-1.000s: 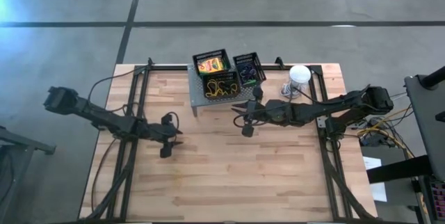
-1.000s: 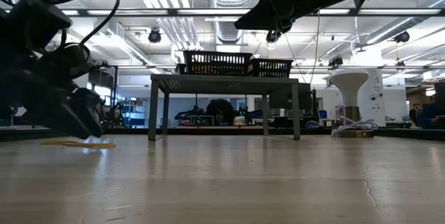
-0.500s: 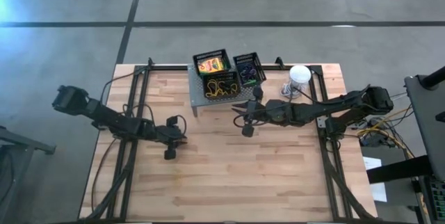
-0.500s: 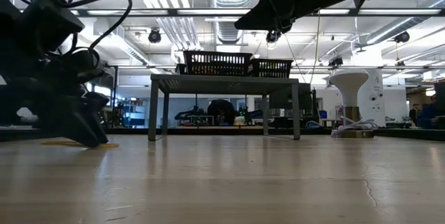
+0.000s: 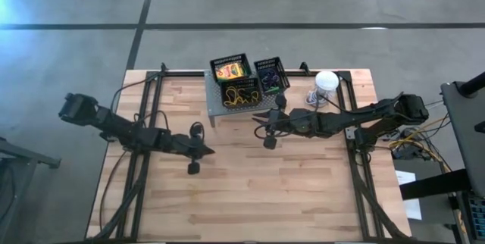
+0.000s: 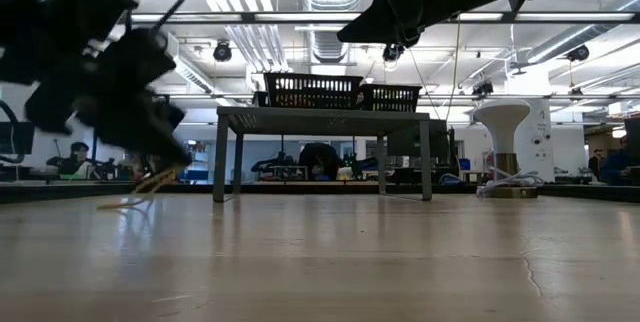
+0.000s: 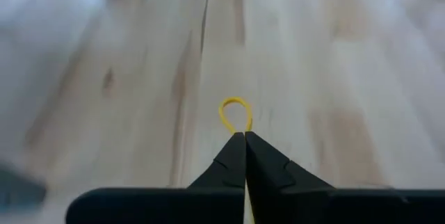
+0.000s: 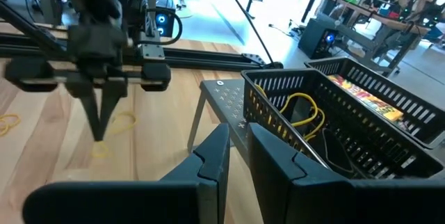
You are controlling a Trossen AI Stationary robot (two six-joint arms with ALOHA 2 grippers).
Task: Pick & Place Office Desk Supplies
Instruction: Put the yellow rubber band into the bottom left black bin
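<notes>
Got my left tool (image 7: 244, 135) clenched on a yellow rubber band (image 7: 235, 115), pinching one end so the rest pokes out as a little loop just above the surface (image 5: 303, 191). It's super light and floppy, so I reckon a pinch on the strand is plenty, but thin rubber can slip out. My right tool (image 8: 238, 144) waits beside the baskets (image 5: 241, 79) on the grey shelf (image 5: 214, 106), fingers slightly apart, holding nothing.

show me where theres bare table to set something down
Bare wood spans the wooden table's near half, below both arms. Crowded: the back edge, with the grey perforated metal shelf carrying black lattice baskets, and the white round object.
</notes>
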